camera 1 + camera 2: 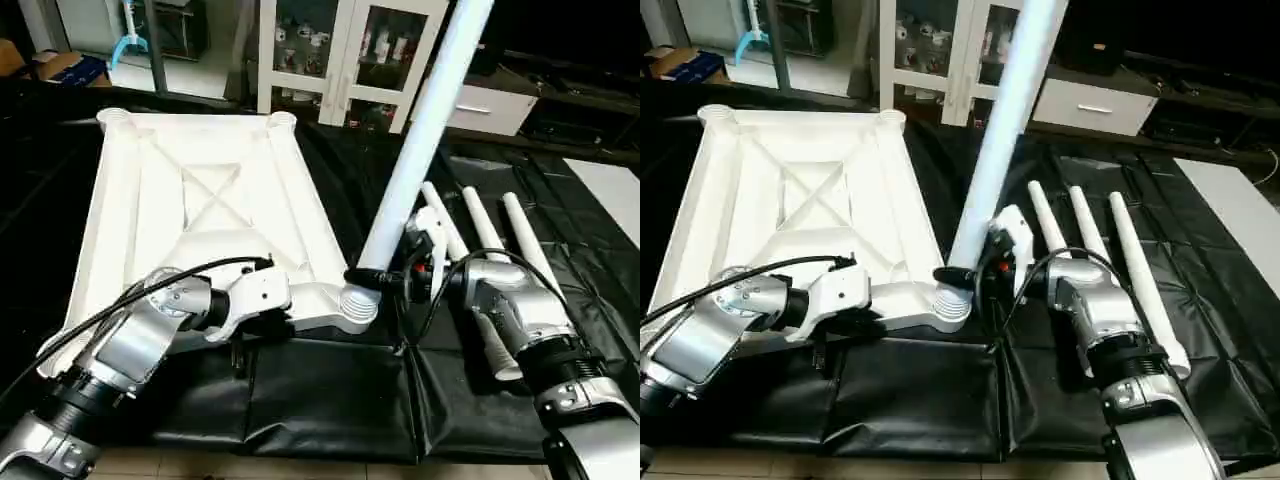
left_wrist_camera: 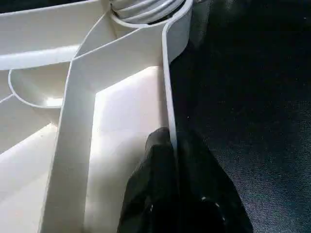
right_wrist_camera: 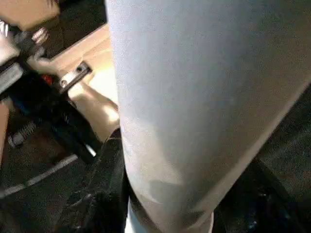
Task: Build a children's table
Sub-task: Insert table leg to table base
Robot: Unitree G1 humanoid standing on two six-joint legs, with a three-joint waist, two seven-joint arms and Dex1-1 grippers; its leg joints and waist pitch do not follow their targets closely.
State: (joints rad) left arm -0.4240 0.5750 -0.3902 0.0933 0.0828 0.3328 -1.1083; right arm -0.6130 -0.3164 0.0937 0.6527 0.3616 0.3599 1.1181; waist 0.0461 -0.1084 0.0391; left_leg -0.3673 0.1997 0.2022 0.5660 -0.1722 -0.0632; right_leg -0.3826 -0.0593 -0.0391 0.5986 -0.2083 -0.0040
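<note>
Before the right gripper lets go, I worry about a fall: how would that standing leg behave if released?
The leg leans and stands tall over the corner socket, so it may tip unless threaded in. Long, round and tapered, it would probably roll across the black sheet.

This looks like a room in a home, maybe a living room. At the back stands a white cabinet (image 1: 340, 50) with glass doors, and small things sit on its shelves (too small to tell what). Beside it is a low white drawer unit (image 1: 490, 105). A black sheet (image 1: 330, 400) covers the work spot. A cardboard box (image 1: 55, 65) sits on the floor.
</note>
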